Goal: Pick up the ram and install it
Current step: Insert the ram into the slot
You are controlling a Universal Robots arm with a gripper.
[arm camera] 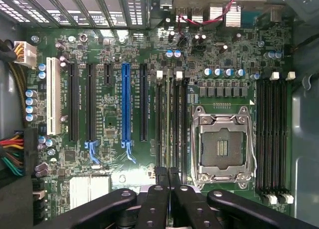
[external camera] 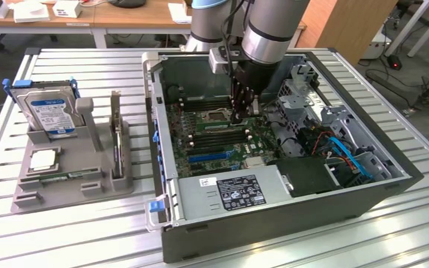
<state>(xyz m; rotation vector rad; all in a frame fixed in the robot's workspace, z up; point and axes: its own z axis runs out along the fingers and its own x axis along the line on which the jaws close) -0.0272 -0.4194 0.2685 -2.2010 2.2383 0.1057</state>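
Nearest, at the front of the open dark-grey computer case (external camera: pixel 274 234) on the slatted metal bench (external camera: pixel 73 234): a grey metal power-supply box with a white label (external camera: pixel 229 192). To the exterior view's left, well apart from the case, a grey plastic fixture (external camera: pixel 73 190) carrying a silver hard drive with a blue label (external camera: pixel 51 114), upright. Further in, the green motherboard (external camera: pixel 199 145) with its empty silver processor socket (arm camera: pixel 223 147). Just beside that socket, among the long black memory slots (arm camera: pixel 182 124), the ram (arm camera: pixel 169 124), a thin green stick seen edge-on, directly under the black tool (arm camera: pixel 168 173). Fingers (arm camera: pixel 162 176) pressed together, narrow; unclear whether pinching the stick or only touching its top edge. Above, the silver-and-black arm (external camera: pixel 270 33) reaching down into the case. Farthest, wooden desks (external camera: pixel 125 14).
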